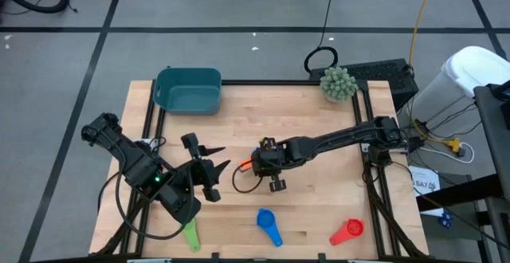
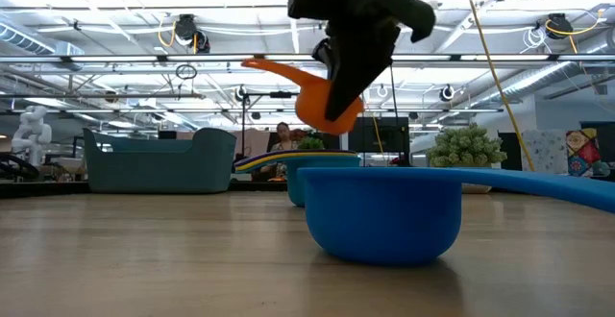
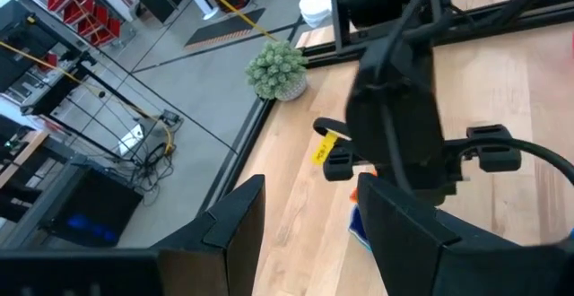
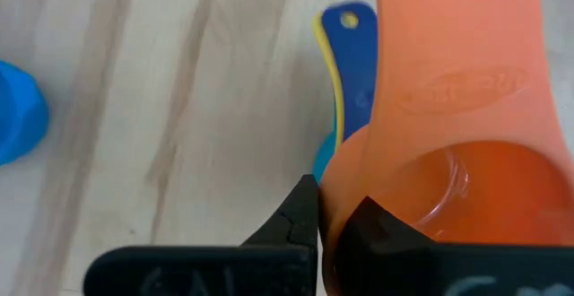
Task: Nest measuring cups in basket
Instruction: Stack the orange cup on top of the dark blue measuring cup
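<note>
My right gripper (image 1: 255, 166) hangs over the middle of the table, shut on the orange measuring cup (image 2: 322, 101), which is held in the air. Under it stands a stack of cups (image 2: 317, 175): a light blue bowl, with a yellow and a dark blue handle (image 4: 354, 63) showing. The blue cup (image 1: 269, 225), red cup (image 1: 347, 231) and green cup (image 1: 191, 233) lie near the table's near edge. The teal basket (image 1: 190, 89) stands at the far left. My left gripper (image 1: 221, 158) waits open, left of the stack. My right gripper pinches the orange cup's bowl wall (image 4: 339, 193) at the rim. One finger (image 4: 300, 220) is outside the bowl and the other (image 4: 377, 233) inside it. The fingers come from above. The cup is lifted clear, and its handle (image 2: 271, 66) sticks out toward the table's left.
A spiky green ball plant (image 1: 338, 82) stands at the far right corner. A black cable loops in the air beside the right gripper (image 1: 239, 182). Bare wood lies between the stack and the basket.
</note>
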